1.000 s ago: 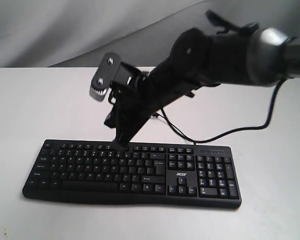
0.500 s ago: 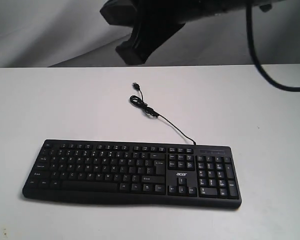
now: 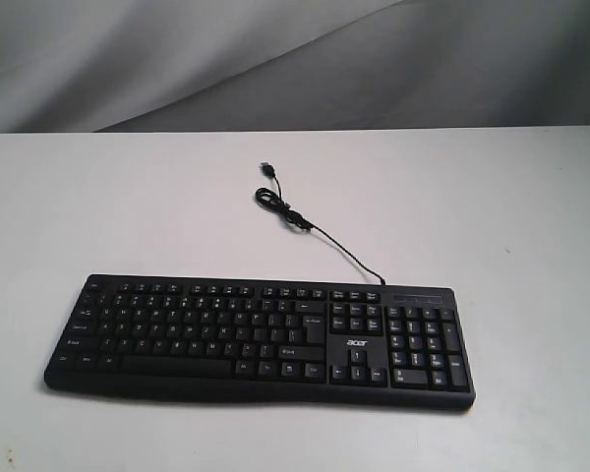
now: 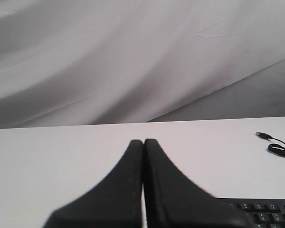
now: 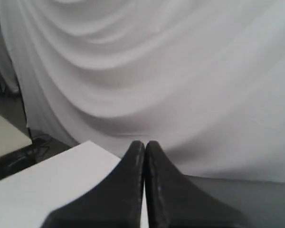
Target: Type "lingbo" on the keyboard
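- Where a pale draped cloth hangs behind its back edge, the white bench spreads across the whole exterior view.
- The keyboard, black with white legends, lies flat near the bench's front edge. Its long side runs along that edge, about midway between the left and right edges. Its number pad sits at the end toward the right edge, with a white "acer" logo just beside it.
- The left gripper appears only in its wrist view. Its two black fingers are pressed together and empty, held over the bench, and a strip of the keyboard's keys shows past one finger.
- The right gripper likewise has its fingers pressed together and empty, and its camera looks over an edge of the bench toward the cloth.
- The thin black cable leaves the keyboard's rear side and runs across the bare bench toward the back edge, kinking into a small loop.
- The USB plug at its end lies loose on the bench, the part nearest the back edge.
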Robot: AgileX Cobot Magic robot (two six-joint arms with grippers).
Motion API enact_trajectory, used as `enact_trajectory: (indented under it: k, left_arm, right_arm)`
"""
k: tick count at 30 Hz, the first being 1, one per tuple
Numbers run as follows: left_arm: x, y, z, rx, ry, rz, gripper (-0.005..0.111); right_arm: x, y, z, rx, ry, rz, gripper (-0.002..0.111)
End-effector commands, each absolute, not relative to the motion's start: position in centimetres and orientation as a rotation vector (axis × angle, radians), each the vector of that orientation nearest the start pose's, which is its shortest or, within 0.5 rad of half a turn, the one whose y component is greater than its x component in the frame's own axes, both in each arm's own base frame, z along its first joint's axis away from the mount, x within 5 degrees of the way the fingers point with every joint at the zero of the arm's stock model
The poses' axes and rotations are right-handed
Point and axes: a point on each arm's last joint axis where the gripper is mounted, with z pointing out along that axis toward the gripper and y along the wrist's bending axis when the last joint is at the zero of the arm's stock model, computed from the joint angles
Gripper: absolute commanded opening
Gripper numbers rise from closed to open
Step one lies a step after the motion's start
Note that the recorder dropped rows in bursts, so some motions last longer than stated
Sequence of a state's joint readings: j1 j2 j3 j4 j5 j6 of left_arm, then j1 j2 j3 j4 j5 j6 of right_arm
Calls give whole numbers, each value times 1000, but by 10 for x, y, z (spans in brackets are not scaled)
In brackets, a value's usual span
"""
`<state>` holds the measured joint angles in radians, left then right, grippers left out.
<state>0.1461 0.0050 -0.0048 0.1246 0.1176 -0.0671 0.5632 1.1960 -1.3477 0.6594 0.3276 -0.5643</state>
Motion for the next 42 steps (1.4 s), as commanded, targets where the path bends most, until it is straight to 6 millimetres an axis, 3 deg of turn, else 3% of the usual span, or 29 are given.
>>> enact_trajectory:
  k: [1,4,9,15,19,22,27,31,37,42]
  left_arm:
    - [56,9,203,-78,1592,162,1]
    - [56,9,203,-78,1592,162,1]
    - [56,9,203,-78,1592,162,1]
    - [56,9,203,-78,1592,162,1]
    - [56,9,203,-78,1592,162,1]
    - [56,9,203,-78,1592,162,1]
    - [56,9,203,-78,1592,162,1]
    - [56,9,203,-78,1592,162,1]
    - [56,9,203,-78,1592,162,1]
    - [56,9,203,-78,1592,162,1]
  right_arm:
    - [218,138,467,-507,1692,602,0]
    - [228,133,450,-527,1771,535,0]
    - [227,113,439,-370,1748,519,0]
    - [185,60,415,-248,1666,322,0]
    - [148,22,384,-139,1620,127,0]
    - [118,5,359,-72,1584,6,0]
    - [79,-5,318,22,1533,-89,0]
    - [61,-4,292,35,1505,-107,0]
    - [49,-2,261,69,1495,-56,0]
    - [49,-1,243,227,1497,127,0]
